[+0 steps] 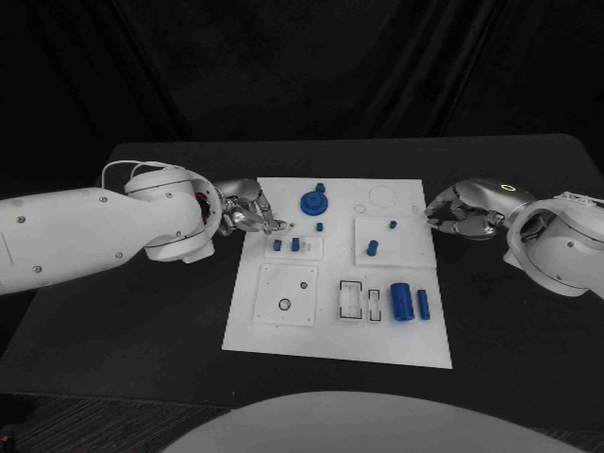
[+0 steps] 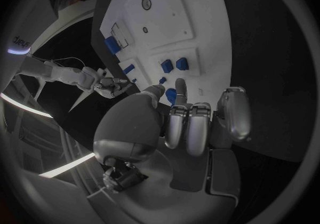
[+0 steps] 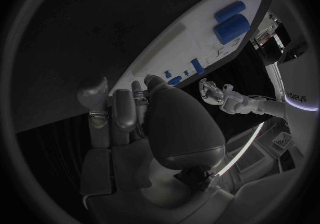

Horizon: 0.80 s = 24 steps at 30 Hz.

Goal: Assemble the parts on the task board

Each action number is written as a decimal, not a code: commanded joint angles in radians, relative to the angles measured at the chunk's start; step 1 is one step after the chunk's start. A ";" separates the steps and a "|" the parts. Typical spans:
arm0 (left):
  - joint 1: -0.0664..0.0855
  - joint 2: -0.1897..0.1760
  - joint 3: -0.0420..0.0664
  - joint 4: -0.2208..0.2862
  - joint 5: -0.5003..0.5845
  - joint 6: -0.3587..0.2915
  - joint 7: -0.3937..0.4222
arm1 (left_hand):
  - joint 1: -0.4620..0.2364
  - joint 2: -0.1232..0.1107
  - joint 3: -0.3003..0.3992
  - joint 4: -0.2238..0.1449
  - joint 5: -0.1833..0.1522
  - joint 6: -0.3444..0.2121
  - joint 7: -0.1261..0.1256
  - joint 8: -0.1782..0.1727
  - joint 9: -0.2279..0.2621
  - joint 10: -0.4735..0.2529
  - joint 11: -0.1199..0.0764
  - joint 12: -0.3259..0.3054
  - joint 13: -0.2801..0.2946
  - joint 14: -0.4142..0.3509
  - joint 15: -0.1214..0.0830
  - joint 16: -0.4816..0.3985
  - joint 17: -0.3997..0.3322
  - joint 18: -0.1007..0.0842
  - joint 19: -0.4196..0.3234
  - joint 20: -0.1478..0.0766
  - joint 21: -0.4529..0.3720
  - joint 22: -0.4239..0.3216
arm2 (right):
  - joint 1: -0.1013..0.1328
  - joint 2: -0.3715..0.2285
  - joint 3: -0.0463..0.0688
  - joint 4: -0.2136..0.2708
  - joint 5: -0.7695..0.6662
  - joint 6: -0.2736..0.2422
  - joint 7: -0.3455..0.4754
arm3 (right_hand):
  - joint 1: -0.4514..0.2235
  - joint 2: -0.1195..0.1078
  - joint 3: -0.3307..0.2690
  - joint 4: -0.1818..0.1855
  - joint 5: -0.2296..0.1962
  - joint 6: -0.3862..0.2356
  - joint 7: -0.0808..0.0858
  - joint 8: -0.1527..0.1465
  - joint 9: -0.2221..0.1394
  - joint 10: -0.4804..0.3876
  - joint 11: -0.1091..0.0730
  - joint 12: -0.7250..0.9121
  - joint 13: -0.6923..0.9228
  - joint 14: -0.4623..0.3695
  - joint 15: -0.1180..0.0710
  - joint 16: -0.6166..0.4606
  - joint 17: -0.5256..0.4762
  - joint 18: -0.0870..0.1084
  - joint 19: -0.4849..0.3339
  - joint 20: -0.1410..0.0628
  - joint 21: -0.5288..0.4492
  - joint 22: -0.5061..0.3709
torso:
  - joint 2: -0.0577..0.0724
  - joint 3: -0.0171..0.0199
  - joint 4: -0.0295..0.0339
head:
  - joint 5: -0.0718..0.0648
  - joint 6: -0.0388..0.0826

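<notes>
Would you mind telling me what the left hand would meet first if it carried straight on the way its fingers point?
Probably the surface of the task board; the left hand points mostly down at it, though height is unclear.

The right hand (image 1: 462, 211) has its fingers curled under (any contents are hidden); the board's small holes are too tiny to read.

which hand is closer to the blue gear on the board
Left. The left hand sits at the board's left edge, just beside the gear; the right hand is off the board's right edge, farther away.
</notes>
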 commanded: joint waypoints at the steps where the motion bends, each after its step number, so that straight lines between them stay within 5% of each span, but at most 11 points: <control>1: -0.018 -0.002 0.000 0.010 -0.097 -0.100 0.004 | 0.011 0.002 0.001 -0.002 -0.001 0.010 -0.001 0.010 0.007 0.104 -0.007 0.004 0.263 0.104 -0.007 0.003 0.263 -0.002 0.010 0.000 0.008 0.176 | -0.002 -0.004 0.001 0.004 -0.002 -0.007 -0.015 | 0.010 0.000 0.005 0.001 0.003 0.005 0.001 -0.003 -0.001 -0.002 -0.002 -0.005 -0.100 -0.002 -0.002 -0.006 -0.001 0.012 -0.008 0.001 -0.006 0.112 | -0.001 0.0002 0.0009 | -0.003 0.000; 12: -0.057 -0.005 0.000 0.020 -0.174 -0.124 -0.025 | 0.003 -0.008 -0.017 0.030 -0.058 0.017 -0.009 0.052 0.039 0.104 -0.015 0.004 0.263 0.104 -0.016 0.003 0.263 -0.004 0.020 -0.009 0.015 0.178 | -0.002 -0.014 0.001 0.010 -0.002 -0.010 -0.018 | 0.010 -0.001 0.005 0.002 0.003 0.004 0.001 -0.003 -0.001 -0.002 -0.002 -0.005 -0.099 -0.002 -0.002 -0.006 0.000 0.012 -0.008 0.001 -0.006 0.112 | -0.002 0.0007 -0.0001 | -0.005 0.000; 24: -0.071 -0.001 0.000 0.024 -0.183 -0.118 -0.025 | -0.007 -0.009 -0.030 0.052 -0.087 0.014 -0.009 0.062 0.048 0.104 -0.015 0.004 0.263 0.104 -0.017 0.003 0.263 -0.004 0.020 -0.011 0.013 0.177 | -0.002 -0.012 0.001 0.008 -0.002 -0.011 -0.017 | 0.010 -0.001 0.006 0.002 0.003 0.005 0.001 -0.003 -0.001 -0.002 -0.002 -0.004 -0.098 -0.002 -0.002 -0.005 0.000 0.012 -0.008 0.001 -0.006 0.112 | -0.002 0.0013 -0.0010 | 0.000 0.000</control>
